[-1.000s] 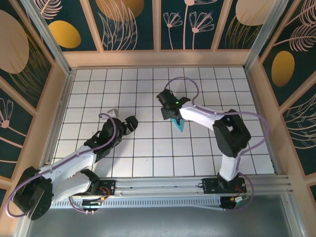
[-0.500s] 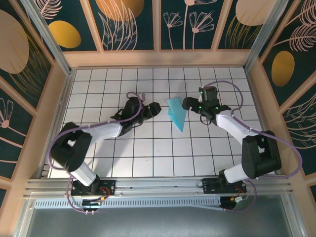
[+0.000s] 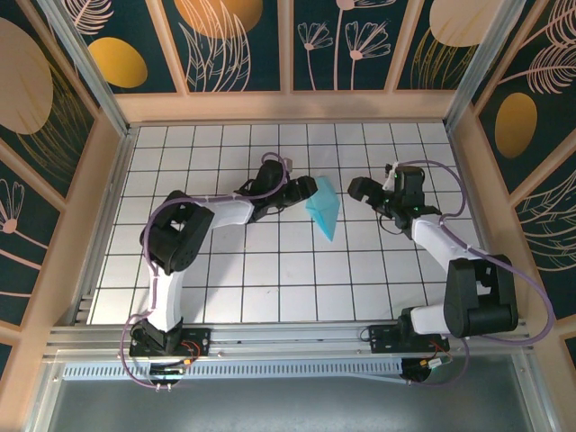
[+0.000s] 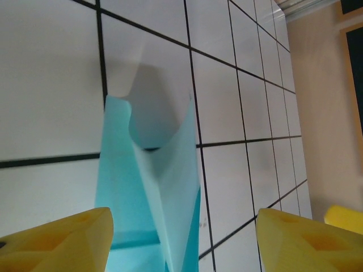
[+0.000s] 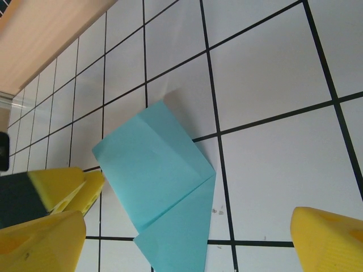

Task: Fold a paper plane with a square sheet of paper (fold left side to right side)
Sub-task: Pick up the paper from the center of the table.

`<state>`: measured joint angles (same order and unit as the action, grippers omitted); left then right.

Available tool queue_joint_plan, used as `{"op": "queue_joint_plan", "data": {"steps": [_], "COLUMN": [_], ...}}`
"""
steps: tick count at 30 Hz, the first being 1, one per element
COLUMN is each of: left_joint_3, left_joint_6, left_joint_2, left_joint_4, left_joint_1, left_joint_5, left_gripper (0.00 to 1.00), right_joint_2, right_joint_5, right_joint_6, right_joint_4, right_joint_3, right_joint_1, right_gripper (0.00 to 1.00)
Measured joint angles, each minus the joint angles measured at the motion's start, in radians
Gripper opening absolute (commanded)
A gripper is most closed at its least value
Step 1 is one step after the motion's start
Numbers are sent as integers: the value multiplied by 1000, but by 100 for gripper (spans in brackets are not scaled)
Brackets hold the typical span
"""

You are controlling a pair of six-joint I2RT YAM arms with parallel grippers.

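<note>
Gridded surface (image 3: 225, 270) holds my folded paper (image 3: 322, 207). Left tool (image 3: 304, 191) open at its left edge; right tool (image 3: 358, 191) open, to its right.

The paper plane (image 3: 322, 209) lies on the table (image 3: 270, 288) between left tool (image 3: 301, 188) and right tool (image 3: 357, 189).

1. White grid table (image 3: 225, 297) is lying flat, with black lines cutting it into square tiles.
2. Light wooden frame (image 3: 288, 106) is running around the table on 3 sides: back, left, right.
3. Dark teal wall panels (image 3: 369, 45) are standing above the frame, showing gold ovals and pale line-drawn leaves and flowers.
4. Metal corner posts (image 3: 85, 63) are rising at the 2 back corners.
5. Aluminium rail (image 3: 288, 335) is running along the near edge, and a slotted grey duct (image 3: 288, 371) is lying just in front of it.
</note>
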<state>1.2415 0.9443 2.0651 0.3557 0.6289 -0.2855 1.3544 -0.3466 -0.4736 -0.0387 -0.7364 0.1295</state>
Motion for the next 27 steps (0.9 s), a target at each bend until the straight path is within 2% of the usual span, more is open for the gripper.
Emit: {"op": "queue_joint_plan", "data": {"steps": [3, 10, 18, 27], "left_joint_3": [53, 119, 124, 62], "left_joint_6": [0, 1, -5, -13], "left_joint_2": [46, 117, 122, 100], "left_joint_4": [-17, -45, -54, -40], "left_joint_1": [0, 0, 0, 0], "left_joint_5": [-5, -13, -13, -4], "left_gripper": [62, 44, 20, 3], "right_joint_2": [-5, -11, -11, -11], "right_joint_5": [-3, -3, -4, -16], "right_joint_6": [2, 7, 22, 23], "right_joint_4": [0, 1, 2, 2], "right_joint_3": [2, 12, 13, 13], "right_joint_1": [-11, -30, -33, -34], "right_gripper": [93, 93, 93, 93]}}
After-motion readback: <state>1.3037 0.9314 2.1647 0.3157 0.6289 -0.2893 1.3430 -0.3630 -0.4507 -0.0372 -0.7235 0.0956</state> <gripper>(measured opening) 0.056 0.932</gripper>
